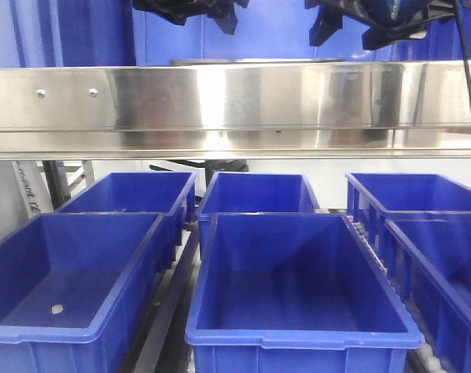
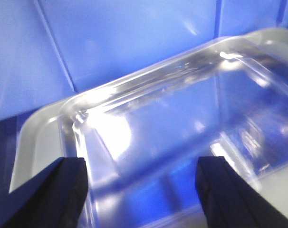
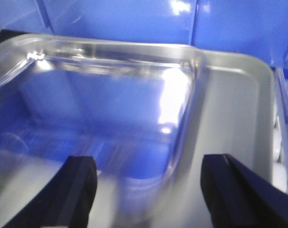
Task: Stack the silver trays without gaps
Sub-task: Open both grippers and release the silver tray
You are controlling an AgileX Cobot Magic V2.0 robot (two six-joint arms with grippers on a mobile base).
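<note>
In the left wrist view a shiny silver tray (image 2: 182, 109) with rounded corners fills the frame, its left end ringed by a wide flat grey band (image 2: 37, 142). My left gripper (image 2: 141, 194) hangs open above that end, touching nothing. In the right wrist view the tray's right end (image 3: 110, 104) shows, with a wide grey band (image 3: 229, 114) beside the basin. My right gripper (image 3: 158, 190) is open above it and empty. I cannot tell whether this is one tray or two nested. In the front view only a thin tray edge (image 1: 255, 60) shows above the beam, between both grippers (image 1: 220, 19) (image 1: 352, 31).
A long brushed-steel rack beam (image 1: 235, 105) crosses the front view below the grippers. Several deep blue bins (image 1: 298, 280) stand on the lower level. Blue walls (image 2: 110, 42) rise close behind the tray. A black cable (image 1: 470, 116) hangs at the right.
</note>
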